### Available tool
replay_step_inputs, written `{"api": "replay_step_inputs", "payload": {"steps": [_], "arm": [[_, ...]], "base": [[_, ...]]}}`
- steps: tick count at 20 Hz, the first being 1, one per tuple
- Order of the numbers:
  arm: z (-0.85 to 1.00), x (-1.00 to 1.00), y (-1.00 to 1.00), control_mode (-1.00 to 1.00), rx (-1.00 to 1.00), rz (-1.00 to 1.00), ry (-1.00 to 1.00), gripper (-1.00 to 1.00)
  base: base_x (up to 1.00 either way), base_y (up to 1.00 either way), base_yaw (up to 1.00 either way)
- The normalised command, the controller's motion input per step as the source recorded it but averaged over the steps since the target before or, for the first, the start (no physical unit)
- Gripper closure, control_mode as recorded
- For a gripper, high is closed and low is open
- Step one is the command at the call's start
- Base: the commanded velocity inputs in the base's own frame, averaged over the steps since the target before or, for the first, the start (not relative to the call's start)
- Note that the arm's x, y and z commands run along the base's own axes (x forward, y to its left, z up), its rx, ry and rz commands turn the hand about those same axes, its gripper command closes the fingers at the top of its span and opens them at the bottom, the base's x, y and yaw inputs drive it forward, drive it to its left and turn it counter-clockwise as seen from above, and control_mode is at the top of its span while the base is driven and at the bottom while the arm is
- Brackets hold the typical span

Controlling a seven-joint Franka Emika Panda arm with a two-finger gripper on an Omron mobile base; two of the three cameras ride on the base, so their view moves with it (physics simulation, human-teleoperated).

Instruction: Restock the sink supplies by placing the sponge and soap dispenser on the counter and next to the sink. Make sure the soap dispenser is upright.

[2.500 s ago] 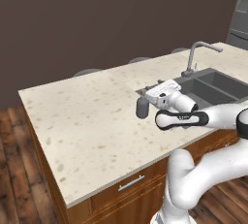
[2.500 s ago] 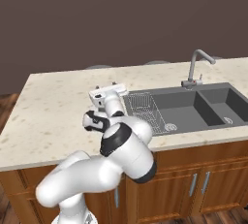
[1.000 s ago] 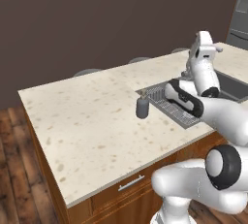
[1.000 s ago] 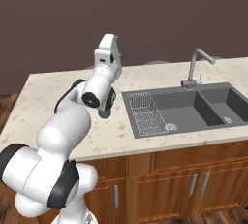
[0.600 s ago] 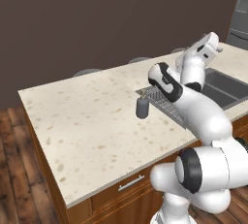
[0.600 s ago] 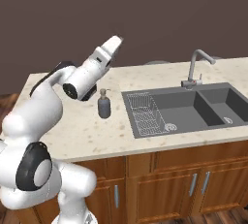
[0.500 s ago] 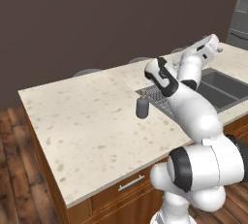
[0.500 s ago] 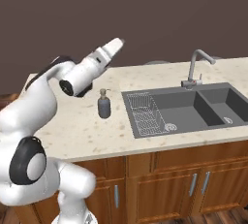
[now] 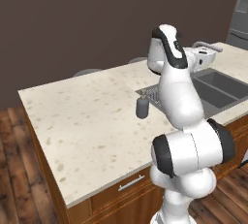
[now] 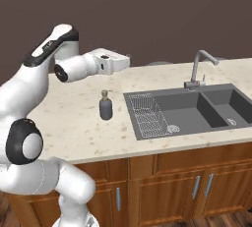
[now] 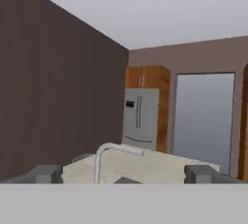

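Note:
The soap dispenser (image 10: 105, 106), a small dark grey-blue bottle with a thin pump, stands upright on the counter (image 10: 74, 123), just left of the sink (image 10: 197, 108). In the left base view the soap dispenser (image 9: 143, 107) is beside the sink's wire rack corner. My gripper (image 10: 127, 63) hangs well above the counter, up and right of the bottle, level and aimed toward the faucet (image 10: 199, 69). The hand view has the gripper (image 11: 123, 174) open, its fingertips (image 11: 46, 173) far apart with nothing between them. The sponge is out of view.
A wire rack (image 10: 150, 115) lies in the sink's left basin. The curved faucet (image 11: 104, 155) is straight ahead of the hand, with a steel fridge (image 11: 139, 119) beyond it. My own arm (image 9: 179, 87) blocks part of the sink (image 9: 218, 85) in the left base view.
The hand, pointing upward a second ago, has swung down to level and now faces the faucet. The soap dispenser has stayed upright in the same spot.

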Motion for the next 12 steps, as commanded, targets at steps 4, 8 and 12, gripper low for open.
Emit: {"api": "replay_step_inputs", "payload": {"steps": [4,8,12], "arm": [[0.00,-0.22,0.00,-1.00,0.78,0.00,-0.22,-1.00],[0.33,-0.30,0.00,-1.00,0.67,0.00,-0.06,-1.00],[0.20,-0.27,0.00,-1.00,0.58,0.00,0.00,-1.00]], "base": [[0.00,0.00,0.00],[0.00,0.00,0.00],[0.00,0.00,0.00]]}}
